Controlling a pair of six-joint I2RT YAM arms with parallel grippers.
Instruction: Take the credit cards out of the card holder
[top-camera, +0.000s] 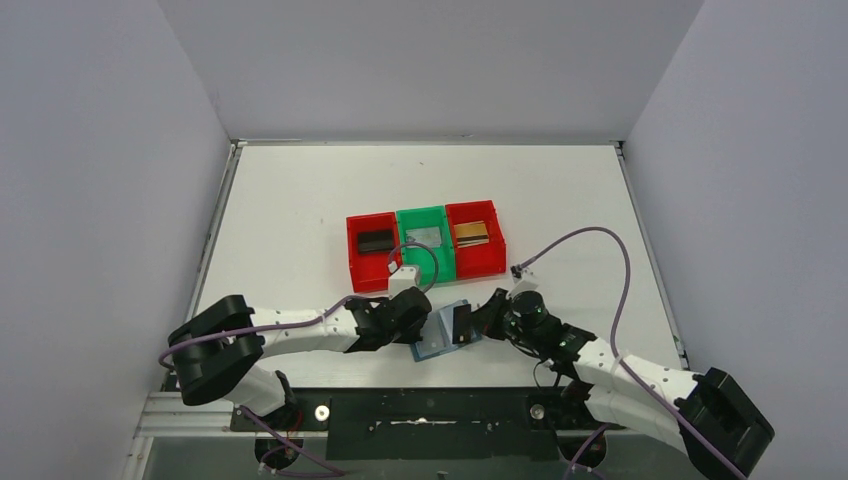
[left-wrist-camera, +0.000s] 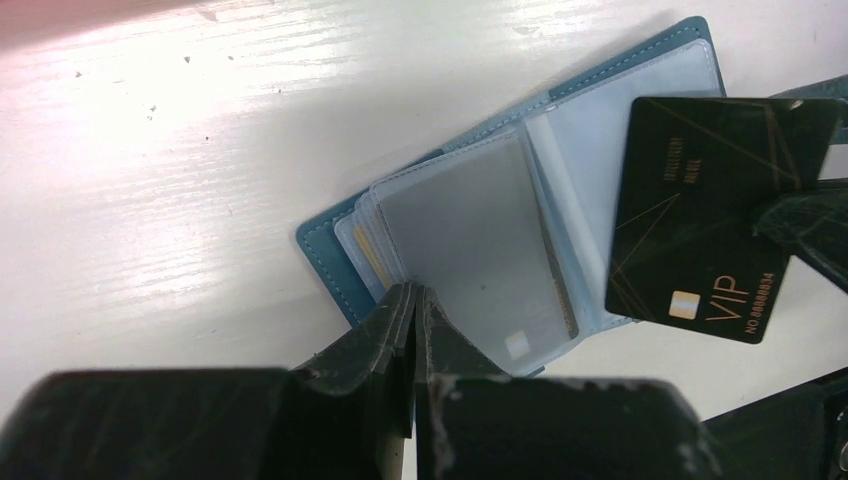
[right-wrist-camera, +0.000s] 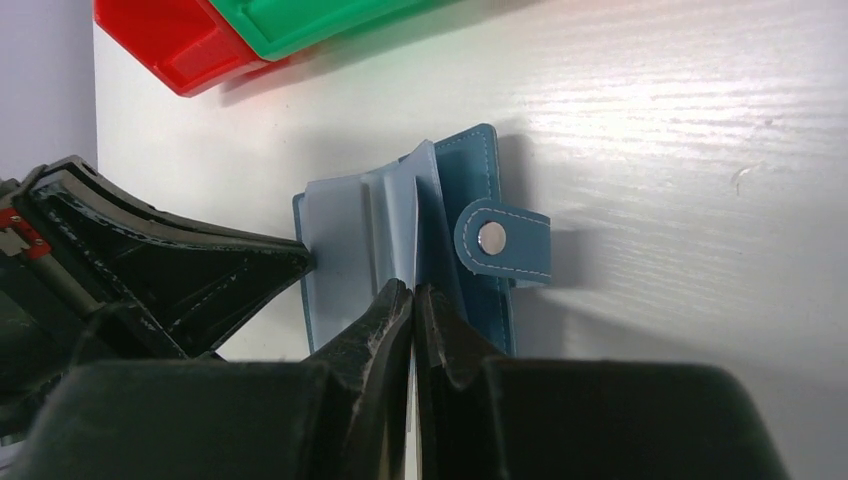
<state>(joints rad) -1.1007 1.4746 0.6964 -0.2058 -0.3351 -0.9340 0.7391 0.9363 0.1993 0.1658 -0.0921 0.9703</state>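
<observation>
The teal card holder (top-camera: 437, 346) lies open on the table near the front edge; its light blue pockets show in the left wrist view (left-wrist-camera: 470, 230). My left gripper (left-wrist-camera: 413, 295) is shut on the near edge of its inner sleeves. My right gripper (right-wrist-camera: 413, 293) is shut on a black VIP credit card (left-wrist-camera: 700, 220), held clear of the holder's right page and seen edge-on in the right wrist view. A gold-edged card (left-wrist-camera: 368, 252) and a grey card (left-wrist-camera: 520, 342) sit in the pockets. The snap tab (right-wrist-camera: 492, 240) is raised off the table.
Three joined bins stand behind the card holder. The left red bin (top-camera: 355, 258) holds a black card, the green bin (top-camera: 425, 215) a silver one, and the right red bin (top-camera: 495, 252) a gold-brown one. The table's front edge runs just below the grippers.
</observation>
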